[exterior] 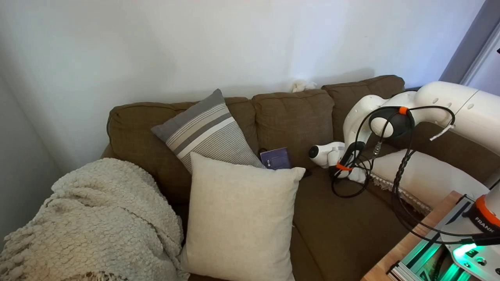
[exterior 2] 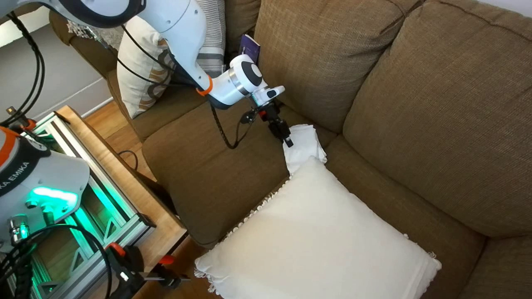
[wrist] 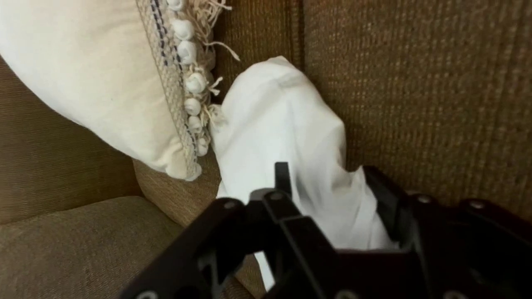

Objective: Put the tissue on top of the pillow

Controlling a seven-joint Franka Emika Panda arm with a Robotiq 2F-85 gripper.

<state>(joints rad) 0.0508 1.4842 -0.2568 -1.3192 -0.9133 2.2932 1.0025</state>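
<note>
In an exterior view: brown woven-fabric sofa [exterior: 336, 222]; square cream cushion [exterior: 240, 216], standing before a grey striped fabric cushion [exterior: 213, 134]. In an exterior view: crumpled white paper tissue [exterior 2: 305, 145], on the sofa seat, just beside a plump white fringed pillow [exterior 2: 320, 232]. Wrist view: black two-fingered gripper [wrist: 325, 169], fingers parted, the tissue between them.

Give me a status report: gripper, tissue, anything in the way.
Gripper open, astride tissue. Tissue on sofa beside fringed pillow, not yet on top. Nothing seen blocking; fringe close by may snag.
</note>
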